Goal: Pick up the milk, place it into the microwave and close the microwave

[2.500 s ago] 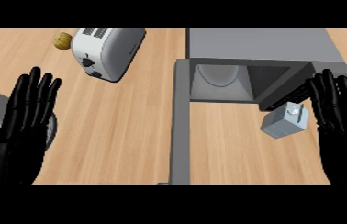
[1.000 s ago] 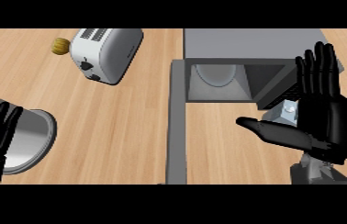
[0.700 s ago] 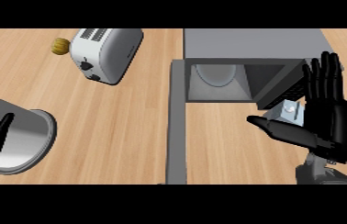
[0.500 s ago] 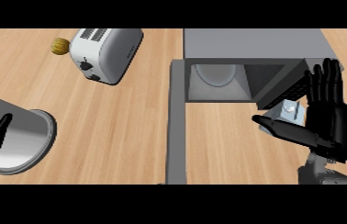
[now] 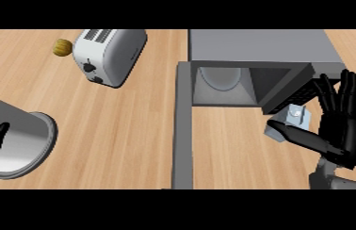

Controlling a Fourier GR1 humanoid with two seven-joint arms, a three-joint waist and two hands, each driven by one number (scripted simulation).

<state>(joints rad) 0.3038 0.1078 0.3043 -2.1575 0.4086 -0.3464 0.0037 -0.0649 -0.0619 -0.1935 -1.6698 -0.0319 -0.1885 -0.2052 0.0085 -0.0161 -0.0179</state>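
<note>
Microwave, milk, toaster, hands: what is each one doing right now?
microwave: door open, plate inside, no milk in it.
milk: standing on the counter, not lifted.
right hand: open, fingers straight, thumb in front of the milk.
left hand: barely visible, cannot tell.
toaster: slots empty.

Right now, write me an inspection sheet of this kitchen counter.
Surface: light wooden counter, bare wood between items.
Job's things: small grey-blue milk carton stands in front of the grey microwave, whose door is open, a pale round plate inside.
Clutter: white two-slot toaster; small yellow-brown lump left of it; grey metal rounded object at the left edge.
Hands: black right hand open beside the carton, thumb in front of it, not closed on it; left hand barely shows.
Cables: nothing seen.
Surroundings: nothing seen.
</note>
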